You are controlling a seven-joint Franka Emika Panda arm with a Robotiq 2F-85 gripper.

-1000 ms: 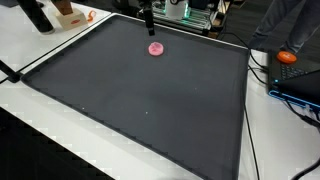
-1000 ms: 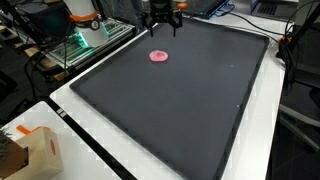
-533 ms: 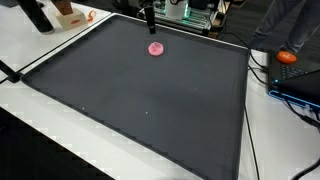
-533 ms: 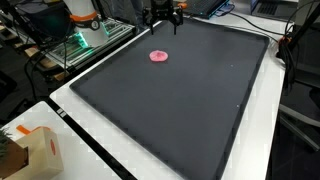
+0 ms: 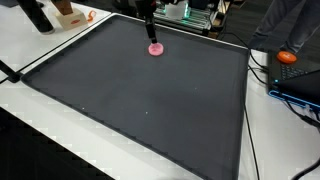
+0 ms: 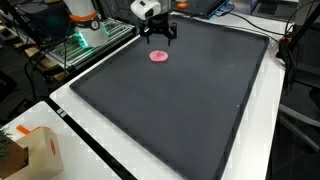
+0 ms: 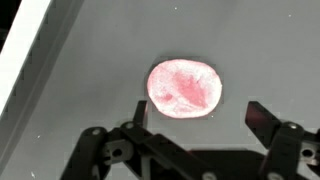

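Note:
A flat pink disc [image 7: 184,88] lies on the dark mat [image 7: 100,60], toward the mat's far end in both exterior views [image 5: 155,48] [image 6: 158,56]. My gripper [image 7: 198,113] hangs over it with its fingers spread wide and nothing between them. In the wrist view the disc sits just ahead of the two fingertips [image 7: 260,115], nearer the left one. In an exterior view the gripper [image 6: 158,36] hovers just behind and above the disc; in the opposite one the gripper [image 5: 152,32] points down right over it.
The mat [image 5: 150,100] covers most of a white table [image 6: 90,150]. A cardboard box [image 6: 25,150] sits at one corner, an orange object [image 5: 288,57] with cables beside the mat, and equipment with green lights [image 6: 85,35] behind the far edge.
The gripper has come forward and down from the mat's far edge toward the pink disc. Its fingers stay spread. The disc has not moved.

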